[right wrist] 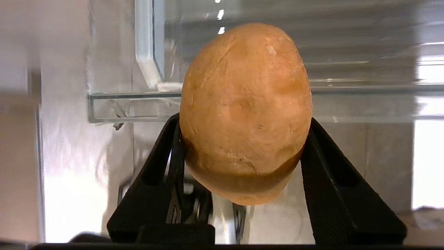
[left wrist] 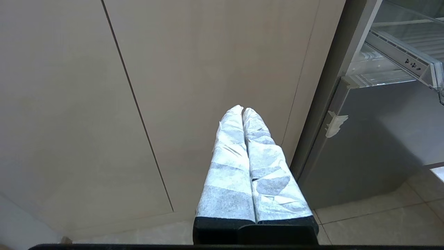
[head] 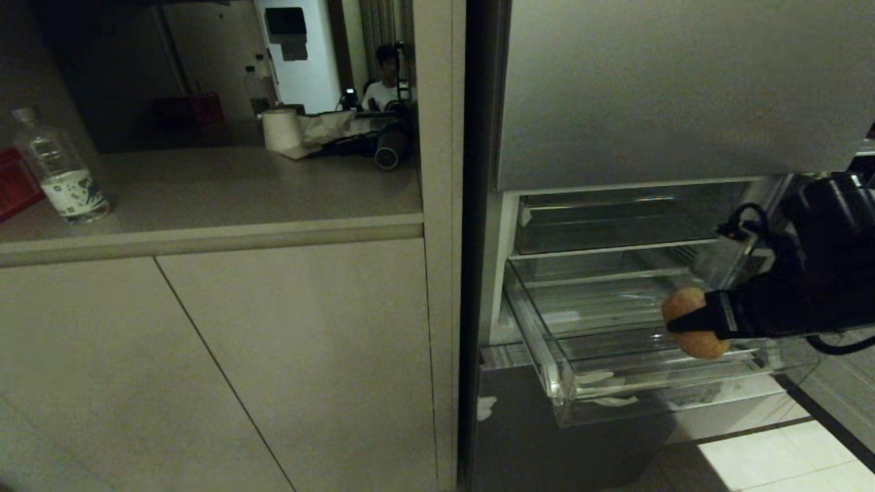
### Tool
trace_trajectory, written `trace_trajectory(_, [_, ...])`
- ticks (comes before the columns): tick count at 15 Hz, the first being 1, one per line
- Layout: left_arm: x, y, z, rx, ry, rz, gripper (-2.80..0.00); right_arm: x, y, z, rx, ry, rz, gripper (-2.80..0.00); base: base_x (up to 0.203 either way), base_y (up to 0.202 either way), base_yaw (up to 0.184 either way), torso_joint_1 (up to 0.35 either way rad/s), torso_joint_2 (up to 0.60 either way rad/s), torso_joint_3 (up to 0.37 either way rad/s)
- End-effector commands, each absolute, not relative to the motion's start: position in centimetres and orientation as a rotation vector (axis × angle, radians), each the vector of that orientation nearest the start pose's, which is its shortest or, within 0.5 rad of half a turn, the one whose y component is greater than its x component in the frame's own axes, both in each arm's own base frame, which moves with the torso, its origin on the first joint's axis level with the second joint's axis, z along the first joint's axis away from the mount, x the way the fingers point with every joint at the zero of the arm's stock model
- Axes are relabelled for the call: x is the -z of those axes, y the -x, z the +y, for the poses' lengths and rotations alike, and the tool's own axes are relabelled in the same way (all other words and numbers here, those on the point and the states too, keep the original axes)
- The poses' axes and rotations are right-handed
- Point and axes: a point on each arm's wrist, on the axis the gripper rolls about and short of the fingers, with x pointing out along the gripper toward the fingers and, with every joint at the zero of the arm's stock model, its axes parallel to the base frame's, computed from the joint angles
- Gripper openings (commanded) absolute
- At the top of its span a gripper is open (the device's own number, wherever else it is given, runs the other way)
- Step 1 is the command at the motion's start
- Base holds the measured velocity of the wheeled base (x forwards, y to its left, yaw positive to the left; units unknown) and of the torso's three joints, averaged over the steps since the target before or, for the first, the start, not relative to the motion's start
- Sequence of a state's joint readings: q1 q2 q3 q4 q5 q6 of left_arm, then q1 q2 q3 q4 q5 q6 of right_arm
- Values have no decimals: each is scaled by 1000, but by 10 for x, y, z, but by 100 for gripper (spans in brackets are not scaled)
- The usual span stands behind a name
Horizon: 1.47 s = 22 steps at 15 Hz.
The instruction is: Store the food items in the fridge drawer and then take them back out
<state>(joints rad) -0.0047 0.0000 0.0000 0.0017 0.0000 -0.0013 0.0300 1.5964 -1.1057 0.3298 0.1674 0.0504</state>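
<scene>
The fridge (head: 670,89) stands open at its lower section, right of a run of beige cabinets (head: 225,369) under a countertop (head: 205,184). Its clear pull-out drawer (head: 547,369) juts toward the room, and as far as I can make out through the plastic there is nothing lying on its ribbed floor. A shallower clear bin (head: 615,225) sits above it, pushed in. No green pepper shows anywhere from where I stand.

The right gripper (head: 683,321) reaches in from the right side, level with the drawer, and its black fingers are clamped on either side of a tan-orange potato-like lump (head: 690,321). The lump hangs over the right part of the drawer, above the floor and not resting on it. From the wrist it fills the space between the two fingers (right wrist: 333,173), gripped around its lower half.

The left gripper (left wrist: 242,111) hangs low beside the cabinet doors, its two paper-wrapped fingers pressed together with nothing between them; it takes no part here.

Whether this lump is going in or coming out I cannot say for certain; with the drawer looking bare, I judge it is either the first item in or the last one out. If storing, the next move calls for lowering it behind the tall front lip, then releasing so the rounded thing doesn't roll.

On the countertop stand a plastic water bottle (head: 61,171) and a paper roll (head: 281,130); a person (head: 386,82) sits far behind.
</scene>
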Motion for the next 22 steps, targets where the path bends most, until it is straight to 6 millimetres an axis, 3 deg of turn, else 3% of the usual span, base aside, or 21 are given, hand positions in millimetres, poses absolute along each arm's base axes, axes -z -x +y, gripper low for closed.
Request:
trace_trajectory(1, [-75,23,0,5,2,3,-280,-238,-219,2,-138,-110,685,-280,0,0,0,0,0,0])
trace_trajectory(4, [-75,23,0,5,2,3,-280,-242,-165,0,-130,-102,571,-280,0,0,0,0,0,0])
trace_trajectory(10, [-75,23,0,5,2,3,-280,-205,-77,2,-142,-84,412,-280,0,0,0,0,0,0])
trace_trajectory(15, [-75,23,0,5,2,3,-280,-188,-71,3,-169,-13,393,-280,0,2,-17,0,0,0])
trace_trajectory(22, [-75,23,0,5,2,3,-280,-185,-66,3,-168,-9,387,-280,0,8,-170,2,3,3])
